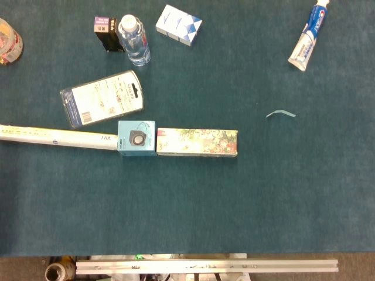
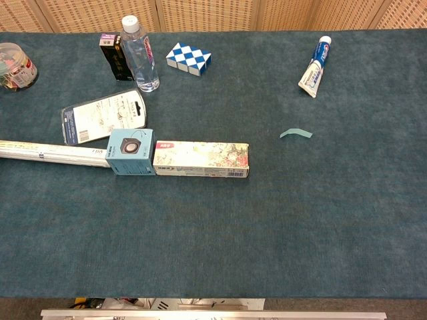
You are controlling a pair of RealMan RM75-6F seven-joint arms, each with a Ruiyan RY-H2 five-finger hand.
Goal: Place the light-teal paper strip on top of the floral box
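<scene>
The light-teal paper strip (image 1: 280, 113) (image 2: 295, 133) lies slightly curled on the dark teal cloth, right of centre. The floral box (image 1: 197, 143) (image 2: 201, 159) is a long flat carton lying on its side near the table's middle, well to the left of the strip. Neither hand shows in the head view or the chest view.
A light-blue speaker box (image 1: 136, 138) (image 2: 131, 152) touches the floral box's left end, with a long white roll (image 1: 55, 137) beyond it. Behind lie a blister pack (image 1: 102, 98), a water bottle (image 1: 133, 40), a small dark box (image 1: 106, 30), a blue-white checkered box (image 1: 179, 24) and a toothpaste tube (image 1: 309, 36).
</scene>
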